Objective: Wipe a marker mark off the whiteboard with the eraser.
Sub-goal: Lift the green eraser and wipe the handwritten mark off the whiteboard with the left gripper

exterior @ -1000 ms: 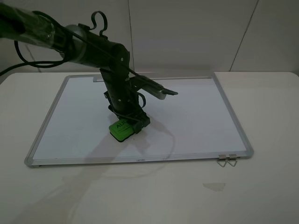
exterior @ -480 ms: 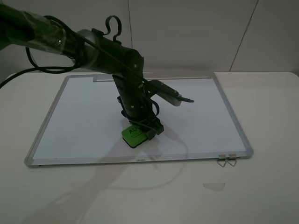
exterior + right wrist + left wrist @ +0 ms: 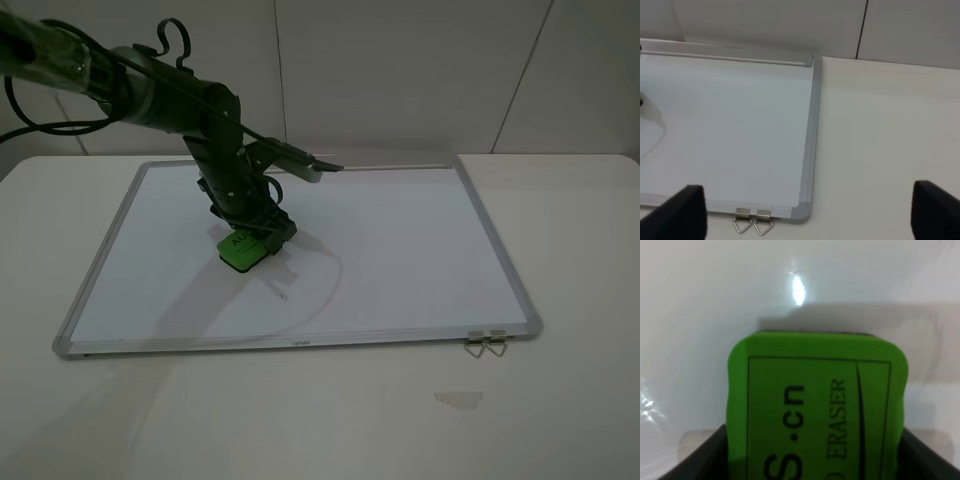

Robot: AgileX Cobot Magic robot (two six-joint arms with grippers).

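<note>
The whiteboard [image 3: 420, 250] lies flat on the white table. On its left-middle part rests the green eraser [image 3: 241, 252], pressed to the board with my left gripper [image 3: 256, 234] shut on it. The left wrist view shows the eraser [image 3: 815, 405] up close between the dark jaws, against the white board surface [image 3: 715, 290]. A tiny faint dark marker mark [image 3: 283, 293] shows on the board just in front and to the right of the eraser. My right gripper [image 3: 812, 212] stands open out of the head camera's view, holding nothing.
Two metal clips [image 3: 485, 344] hang at the board's near right corner; the right wrist view also shows these clips [image 3: 752, 223]. A grey tray strip [image 3: 380, 166] runs along the far edge. A cable trails from the left arm across the board. A faint stain [image 3: 458, 399] marks the table in front.
The left gripper slid the eraser forward and right, then back and to the left; it now sits farther from the front edge than a second ago.
</note>
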